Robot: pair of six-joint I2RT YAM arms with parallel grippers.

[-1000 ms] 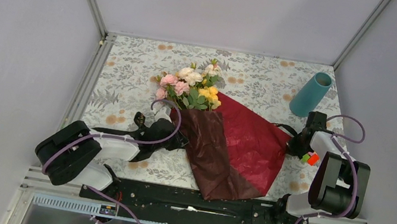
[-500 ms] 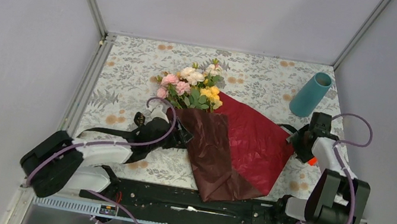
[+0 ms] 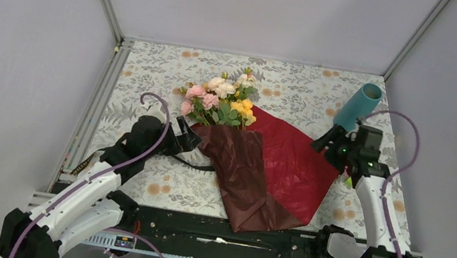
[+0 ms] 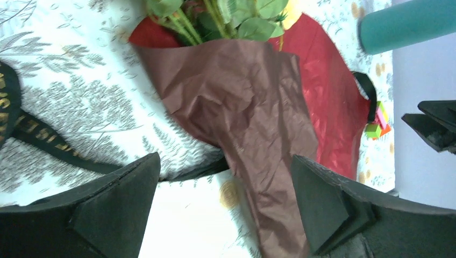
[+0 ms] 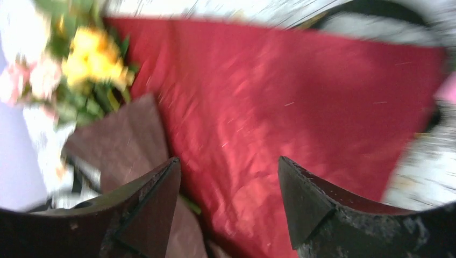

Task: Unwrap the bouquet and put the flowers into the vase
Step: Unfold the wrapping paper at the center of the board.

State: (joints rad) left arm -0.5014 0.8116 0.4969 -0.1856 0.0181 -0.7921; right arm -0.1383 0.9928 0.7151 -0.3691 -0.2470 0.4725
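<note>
The bouquet lies mid-way across the desk: red crinkled paper spread flat, a brown flap folded over the stems, pink, cream and yellow flowers at its far end. Left fingers and right fingers gape either side, grasping nothing

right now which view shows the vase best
Top external: it shows the vase nearly whole, open rim included. The left wrist view catches only a cropped side at its top right; the right wrist view misses it.
</note>
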